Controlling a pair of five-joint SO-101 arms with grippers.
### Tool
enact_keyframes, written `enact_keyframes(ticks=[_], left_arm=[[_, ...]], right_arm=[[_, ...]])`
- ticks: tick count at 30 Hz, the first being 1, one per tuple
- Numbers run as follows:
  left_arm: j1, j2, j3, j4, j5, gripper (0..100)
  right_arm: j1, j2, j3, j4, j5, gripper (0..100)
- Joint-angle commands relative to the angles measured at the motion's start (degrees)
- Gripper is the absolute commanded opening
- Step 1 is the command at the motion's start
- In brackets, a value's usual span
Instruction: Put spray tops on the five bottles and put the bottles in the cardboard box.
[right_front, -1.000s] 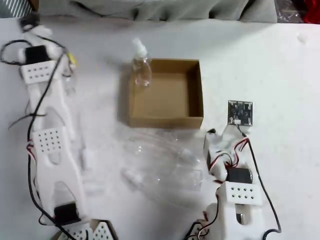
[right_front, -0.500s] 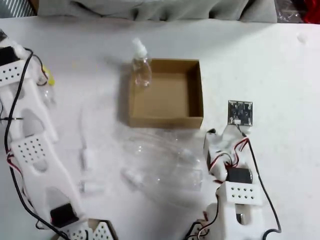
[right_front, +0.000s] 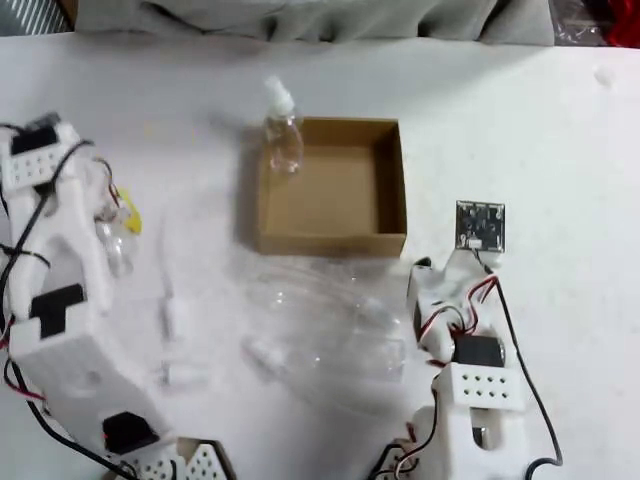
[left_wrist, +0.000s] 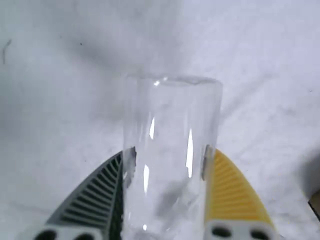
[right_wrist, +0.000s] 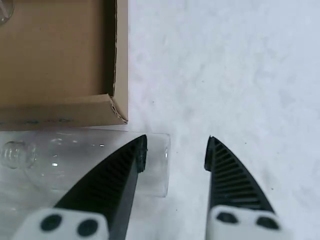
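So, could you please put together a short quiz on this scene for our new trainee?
1. True or false: the right arm's jaws are shut on a spray top.
2. What do the left arm's jaws hold? A) a clear bottle B) a spray top C) nothing
3. Fill in: the lying bottle beside the right arm's jaws rests on its ____.
Key: 1 false, they stand open; 2 A; 3 side.
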Motion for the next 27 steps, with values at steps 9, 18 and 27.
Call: enact_keyframes(ticks=[9,18,27], left_arm=[[0.8,-17.3,37.6,-32.9,-6.3,4],[0.5,-19.1,38.8,-27.3,-9.4,42],[0.5,-19.2,32.9,-13.9,-15.8,38]], right_arm=[[0.1,-0.7,-0.6,-0.9,0.8,15.5],[0.0,-0.7,-0.6,-0.9,0.8,15.5],[0.0,-0.7,-0.4,-1.1,0.8,15.5]])
